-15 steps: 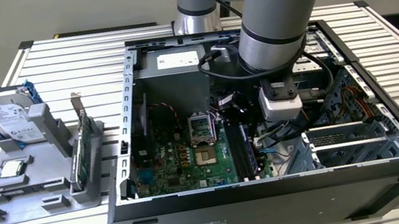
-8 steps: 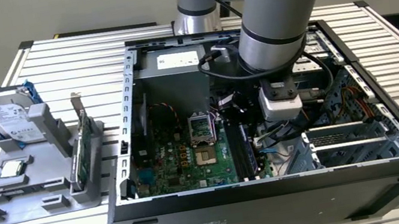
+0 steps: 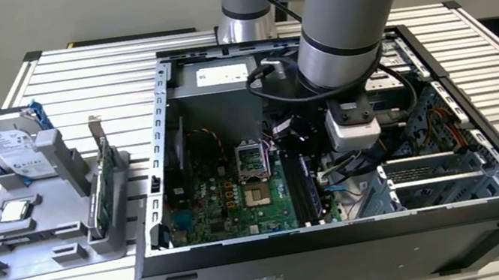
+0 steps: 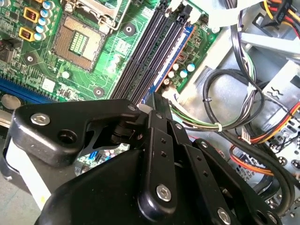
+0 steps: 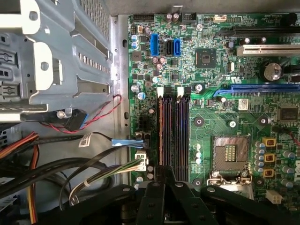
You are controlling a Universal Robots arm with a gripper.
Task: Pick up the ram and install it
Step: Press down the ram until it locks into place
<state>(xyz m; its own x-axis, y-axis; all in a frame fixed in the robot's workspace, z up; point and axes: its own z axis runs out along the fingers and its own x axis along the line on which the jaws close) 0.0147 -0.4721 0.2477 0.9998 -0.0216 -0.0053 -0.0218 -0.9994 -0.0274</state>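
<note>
My gripper [image 4: 149,104] is down inside the open computer case [image 3: 347,234], over the black memory slots [image 5: 183,136] of the green motherboard [image 3: 238,195]. Its fingers stand close together, shut on a thin dark strip seen edge-on. That strip, the ram [image 4: 174,55], runs with a blue-tinted edge along the outermost slot, nearest the board's edge. In the first wrist view the ram [image 5: 161,131] shows as a narrow reddish line over that slot, leading to the gripper [image 5: 164,174]. Whether it sits in the slot or just above it I cannot tell.
The CPU socket [image 5: 230,152] lies beside the slots. Bundled cables [image 4: 243,117] crowd the board's edge next to the gripper. At the exterior view's left a grey fixture [image 3: 42,235] carries a silver hard drive [image 3: 12,145] and a green card with a bracket [image 3: 105,183].
</note>
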